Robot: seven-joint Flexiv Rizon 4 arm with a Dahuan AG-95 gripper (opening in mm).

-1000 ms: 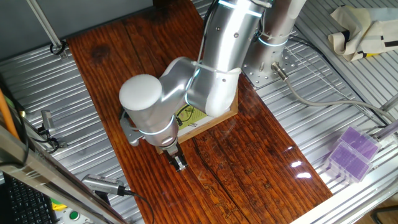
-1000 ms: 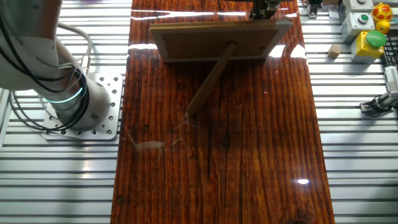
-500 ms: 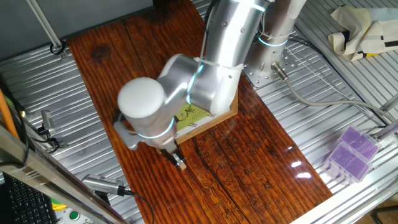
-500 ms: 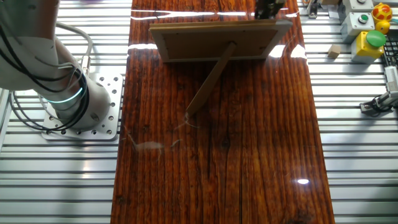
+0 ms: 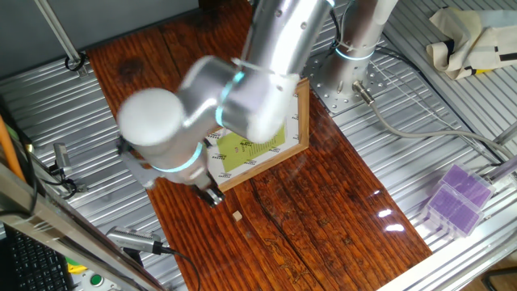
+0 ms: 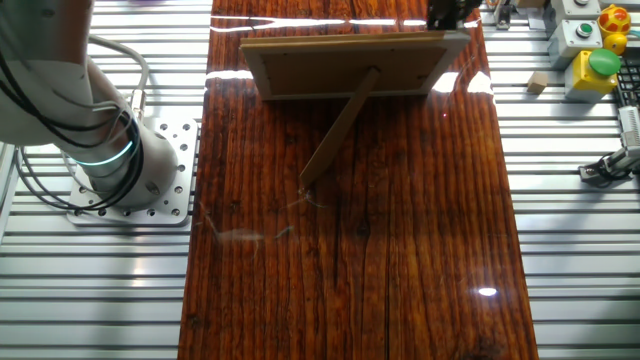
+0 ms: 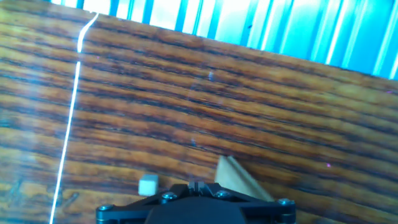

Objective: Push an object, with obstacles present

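Right now the little cube [image 5: 237, 216] is sitting on the dark wooden table [image 5: 323, 218], alone, near the long edge where the metal tools are lying. It is not touching anything. The gripper [image 5: 212, 196] is hanging just beside it, a bit nearer that same edge, and the two are apart. The arm above looks blurry. The jaws are together; they look like one small dark lump in the fixed view.

The picture frame [image 5: 260, 144] is standing just behind the gripper, around the middle of the table, with its yellow-green sheet facing the cube. The cube is sitting close in front of the frame's lower corner, but not touching it.

In the other fixed view the frame [image 6: 350, 62] is showing its plain back near the far end of the table [image 6: 400, 250], and its prop leg is leaning down onto the wood. The gripper [image 6: 450, 14] is peeking over the frame's top corner as a dark shape.

In the hand view the cube [image 7: 148, 184] is sitting low down, just above the black hand body.

Purple boxes [image 5: 456, 198] are lying on the metal slats, well apart from the table.
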